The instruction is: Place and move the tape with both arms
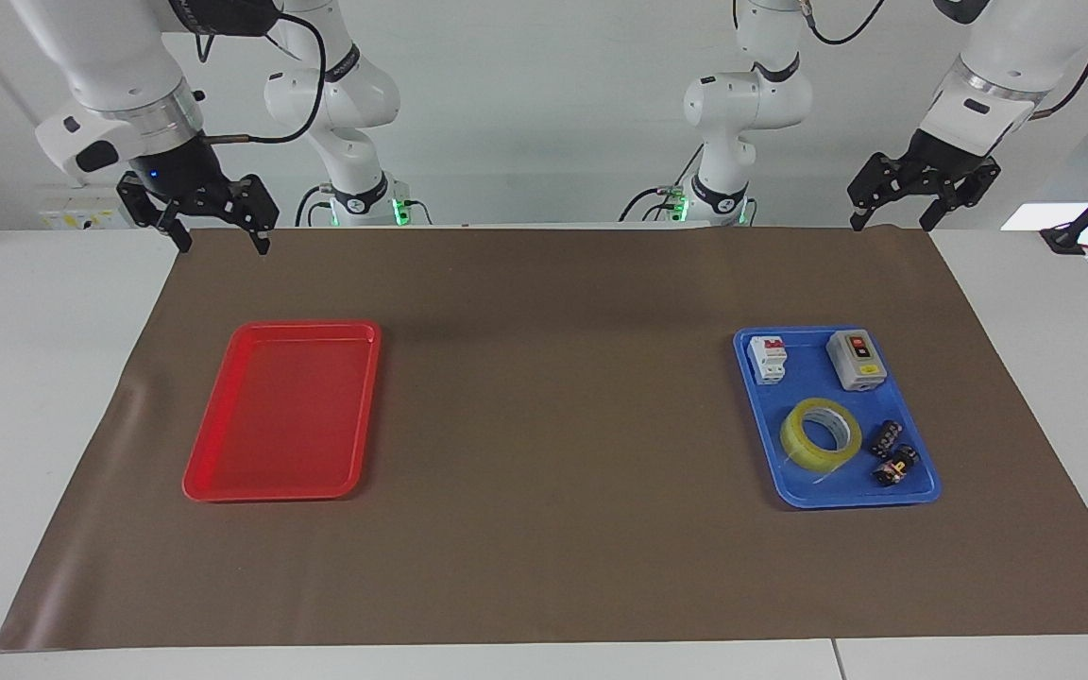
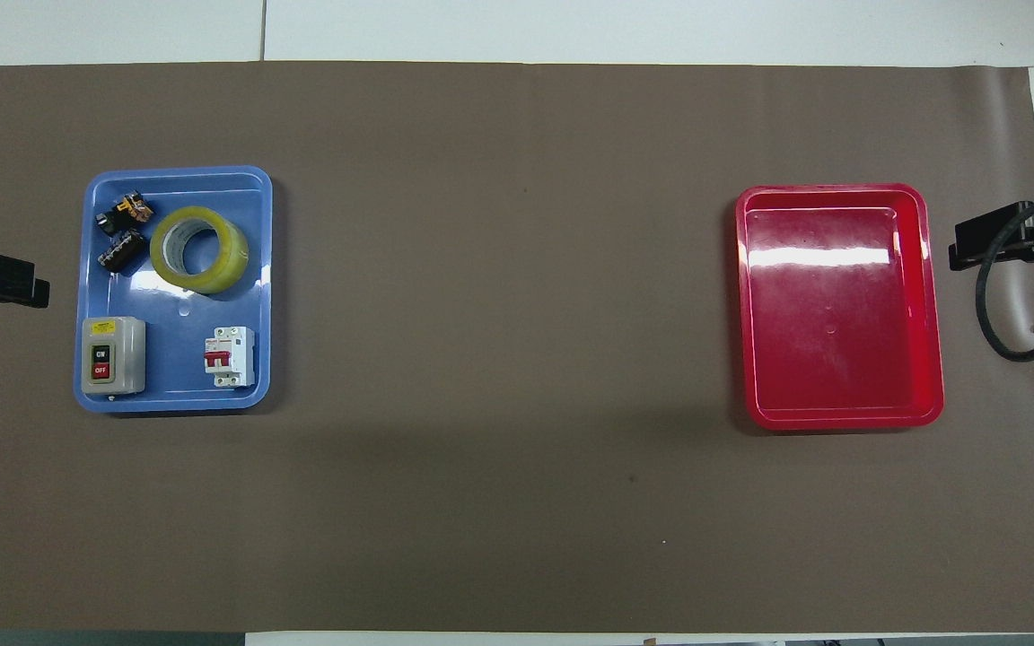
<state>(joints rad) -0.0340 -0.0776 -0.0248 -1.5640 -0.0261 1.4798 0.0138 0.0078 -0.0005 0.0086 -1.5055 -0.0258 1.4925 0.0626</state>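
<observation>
The tape [image 1: 821, 433] lies flat in the blue tray [image 1: 761, 444] at the left arm's end of the table, its open core facing up, so its axis stands vertical and its rim offers no single long direction. It sits in the half of the tray farther from the robots, just beside two small black connectors [image 1: 893, 453] and apart from the grey switch box [image 1: 857, 360] and the white circuit breaker [image 1: 770, 359], both of which lie nearer to the robots. The left gripper [image 1: 895, 225] hangs raised over the mat's left edge, on the same end of the table as the blue tray, with its fingers spread apart and nothing between them. The right gripper [image 1: 220, 238] hangs likewise over the mat's edge at the other end, fingers also apart and empty, and the red tray [image 1: 223, 472] lies empty under its reach. The relation that matters is that the tape lies well apart from both grippers but far closer to the left one, away from the robots and downward from where it hangs. Judging from this, the left arm is the natural one to pick the roll up, probably with one finger inside the core and one outside the wall, while the right arm waits near the red tray.
</observation>
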